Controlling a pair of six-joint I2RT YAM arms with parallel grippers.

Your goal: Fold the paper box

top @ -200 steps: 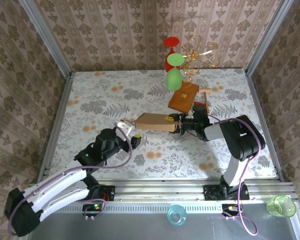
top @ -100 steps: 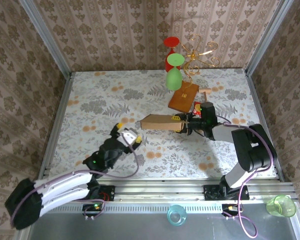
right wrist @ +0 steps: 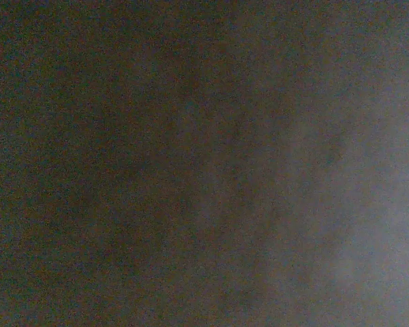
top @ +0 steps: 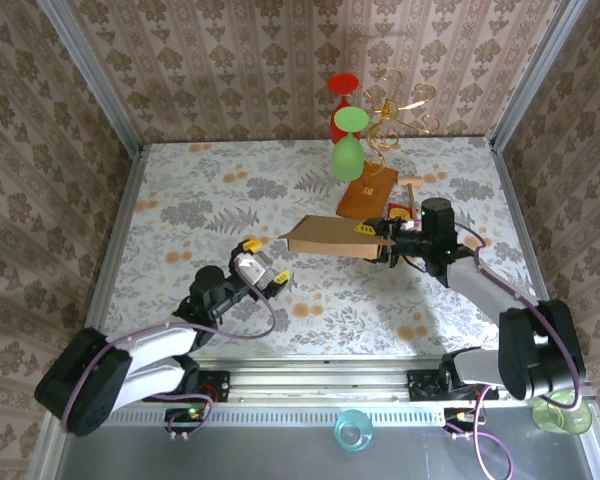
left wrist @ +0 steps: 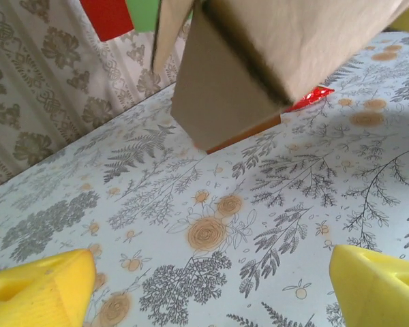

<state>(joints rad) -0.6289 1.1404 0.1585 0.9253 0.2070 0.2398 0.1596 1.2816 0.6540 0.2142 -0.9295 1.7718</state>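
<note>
paper box [top: 325, 236], matte tan cardboard wedge — pinched in right tool [top: 380, 238], left tool [top: 264, 260] spread wide

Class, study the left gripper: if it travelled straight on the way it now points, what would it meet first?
Probably the paper box, whose near end hangs ahead of the left gripper; depth is unclear, so it might pass beneath.

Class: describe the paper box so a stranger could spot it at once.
On the flowered table, look at the middle. The paper box is the light-brown cardboard piece gripped at one end by the right gripper, longer and paler than the reddish-brown wooden block behind it.
</note>
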